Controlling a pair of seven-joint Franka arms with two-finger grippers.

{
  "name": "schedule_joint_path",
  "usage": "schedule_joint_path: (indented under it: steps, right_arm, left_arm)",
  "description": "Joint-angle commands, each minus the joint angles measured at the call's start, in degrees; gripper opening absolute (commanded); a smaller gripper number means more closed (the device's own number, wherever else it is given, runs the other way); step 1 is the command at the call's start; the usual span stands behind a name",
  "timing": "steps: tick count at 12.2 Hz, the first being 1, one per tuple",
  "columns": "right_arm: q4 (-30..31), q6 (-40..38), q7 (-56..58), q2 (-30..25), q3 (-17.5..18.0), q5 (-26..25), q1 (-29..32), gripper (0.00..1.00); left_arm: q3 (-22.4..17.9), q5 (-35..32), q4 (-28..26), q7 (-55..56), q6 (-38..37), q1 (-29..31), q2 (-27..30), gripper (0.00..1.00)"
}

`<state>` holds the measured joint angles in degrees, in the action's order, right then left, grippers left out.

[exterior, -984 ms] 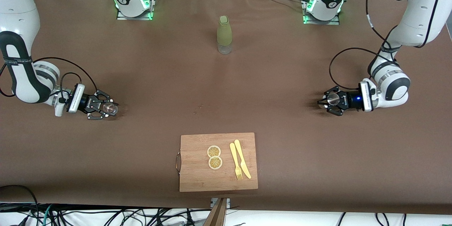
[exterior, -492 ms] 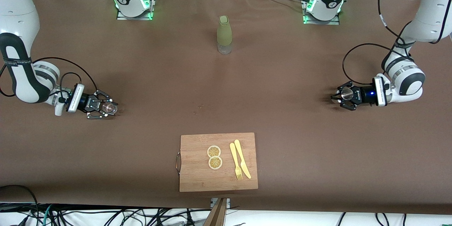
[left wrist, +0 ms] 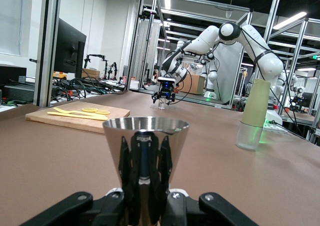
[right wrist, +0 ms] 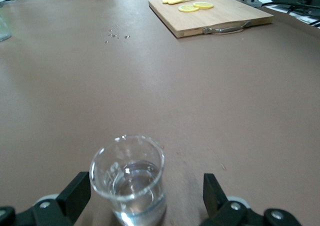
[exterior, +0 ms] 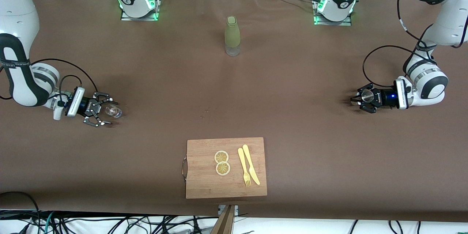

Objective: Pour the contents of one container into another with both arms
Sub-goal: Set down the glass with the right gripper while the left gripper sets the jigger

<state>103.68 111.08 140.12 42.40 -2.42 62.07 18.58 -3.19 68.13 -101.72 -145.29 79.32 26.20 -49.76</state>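
Clamped shut on cup (exterior: 367, 95) at its narrow foot: left gripper (exterior: 361, 98), low over the table (exterior: 292, 91) at the left arm's end. Judged stiff, light and dent-proof, polished steel, hence slippery; best taken low on the taper, as here, with the flared mouth kept free for pouring.

Spread wide to either side of glass (exterior: 113, 111), touching neither wall: right gripper (exterior: 104, 112), at the right arm's end. Stood upright on the table, glass with a shallow pool of clear liquid in the bottom. Judged fragile, smooth and easily tipped; best taken around mid-wall with modest squeeze, fingers (right wrist: 75, 196) set square to its sides.

Left standing midway between the two bases, well apart from both grippers: bottle (exterior: 232, 36), pale green above a clear base. Nearest the front camera: board (exterior: 204, 182) with lemon slices (exterior: 222, 162), fork (exterior: 244, 166) and knife (exterior: 251, 163), untouched.

Hard to make out:
- how far above the table the cup hung
- the cup's contents, its inside hidden in both views that showed it
- the grip itself, cut off at the lower edge of the left wrist view
- the level inside the bottle, masked by its sleeve
- the nature of a few small droplets or specks (right wrist: 117, 34) on the table between glass and board
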Motion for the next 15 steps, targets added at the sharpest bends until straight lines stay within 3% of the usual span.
schedule_joint_path:
  steps: [1, 6, 10, 12, 15]
  right_arm:
    - [-0.23, -0.96, -0.80, -2.92, -1.26, -3.16, 0.23, 1.00]
    - [-0.14, -2.19, -6.85, -6.78, -4.43, -10.63, -0.12, 1.00]
    - [0.39, -1.49, -22.65, -14.34, -5.22, -19.42, -3.71, 1.00]
    - [0.39, -0.08, -32.66, -17.86, -6.71, -22.94, -7.75, 1.00]
    - [0.30, 2.89, -44.28, -19.37, -7.60, -23.31, -12.24, 1.00]
  left_arm:
    - [-0.92, -2.47, 4.06, -3.33, -2.59, 1.05, -3.40, 0.00]
    - [-1.46, -2.47, 5.65, -5.09, -3.82, 1.05, -5.08, 0.00]
    - [-1.55, -2.56, 5.74, -5.09, -3.73, 0.88, -5.61, 0.00]
    - [-1.64, -2.56, 5.74, -5.18, -3.64, 0.88, -5.96, 0.18]
    - [-2.08, -2.56, 5.74, -5.09, -3.56, 0.79, -6.22, 0.45]
